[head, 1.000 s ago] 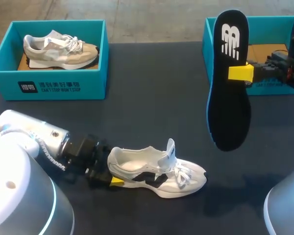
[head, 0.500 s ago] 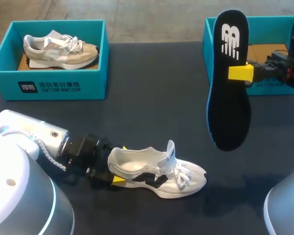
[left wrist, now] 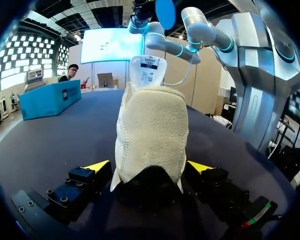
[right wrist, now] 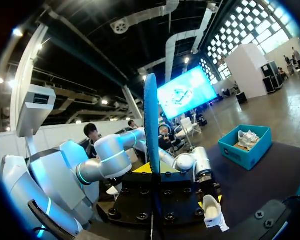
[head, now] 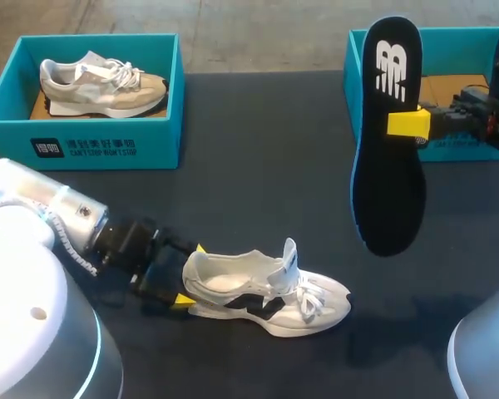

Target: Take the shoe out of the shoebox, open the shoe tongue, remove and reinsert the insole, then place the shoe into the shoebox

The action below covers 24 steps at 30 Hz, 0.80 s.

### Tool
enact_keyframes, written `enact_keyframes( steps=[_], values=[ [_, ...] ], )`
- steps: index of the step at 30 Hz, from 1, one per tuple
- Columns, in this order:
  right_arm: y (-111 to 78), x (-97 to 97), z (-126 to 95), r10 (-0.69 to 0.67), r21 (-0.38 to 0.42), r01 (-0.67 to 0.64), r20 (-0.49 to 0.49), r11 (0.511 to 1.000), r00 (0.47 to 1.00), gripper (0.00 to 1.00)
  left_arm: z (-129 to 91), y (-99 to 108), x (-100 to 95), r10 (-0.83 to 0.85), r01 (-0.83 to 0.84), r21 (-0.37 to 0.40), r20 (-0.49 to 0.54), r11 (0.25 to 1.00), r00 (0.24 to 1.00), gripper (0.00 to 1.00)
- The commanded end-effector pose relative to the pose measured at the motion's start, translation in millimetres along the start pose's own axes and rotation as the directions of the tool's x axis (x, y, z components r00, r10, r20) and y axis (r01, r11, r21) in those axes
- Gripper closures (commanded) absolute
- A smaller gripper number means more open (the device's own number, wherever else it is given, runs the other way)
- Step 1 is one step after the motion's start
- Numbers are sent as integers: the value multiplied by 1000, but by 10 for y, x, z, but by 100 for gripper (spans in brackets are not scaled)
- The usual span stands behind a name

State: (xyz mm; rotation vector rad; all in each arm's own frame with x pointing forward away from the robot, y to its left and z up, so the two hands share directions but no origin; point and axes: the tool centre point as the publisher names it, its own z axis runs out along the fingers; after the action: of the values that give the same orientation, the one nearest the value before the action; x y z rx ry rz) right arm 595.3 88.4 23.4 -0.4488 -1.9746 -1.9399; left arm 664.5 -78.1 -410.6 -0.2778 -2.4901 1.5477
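Right tool (head: 407, 125) clamps black foam insole (head: 388, 191); left tool (left wrist: 147, 165) is open and does not grip white-and-black sneaker (left wrist: 151, 125), which might skid during reinsertion.

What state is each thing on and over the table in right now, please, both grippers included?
white shoe: standing on the table, tongue raised, insole out.
insole: out of the shoe, held upright in the air.
right gripper: shut on the insole.
left gripper: open, the shoe's heel between its fingers.
left shoebox: open, beige shoe inside.
right shoebox: open, no shoe visible inside.
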Motion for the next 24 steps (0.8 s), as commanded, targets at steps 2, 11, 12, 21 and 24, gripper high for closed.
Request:
enact_keyframes(
  steps=[2,11,12,21,24],
  values=[
    [0,-11,18,3,3,-3,1,1000,1000,100,-124,-35,48,-8,8,-89,-1,996,1000,0],
    [0,-11,18,3,3,-3,1,1000,1000,100,-388,15,14,-15,31,-294,54,955,998,0],
    [0,-11,18,3,3,-3,1,1000,1000,100,-421,20,16,-12,24,-331,40,943,999,0],
    [0,-11,18,3,3,-3,1,1000,1000,100,-631,-205,-26,-13,2,-461,-21,887,1000,0],
    [0,-11,18,3,3,-3,1,1000,1000,100,-649,-258,-11,-1,-23,-509,-46,861,999,0]
  ],
)
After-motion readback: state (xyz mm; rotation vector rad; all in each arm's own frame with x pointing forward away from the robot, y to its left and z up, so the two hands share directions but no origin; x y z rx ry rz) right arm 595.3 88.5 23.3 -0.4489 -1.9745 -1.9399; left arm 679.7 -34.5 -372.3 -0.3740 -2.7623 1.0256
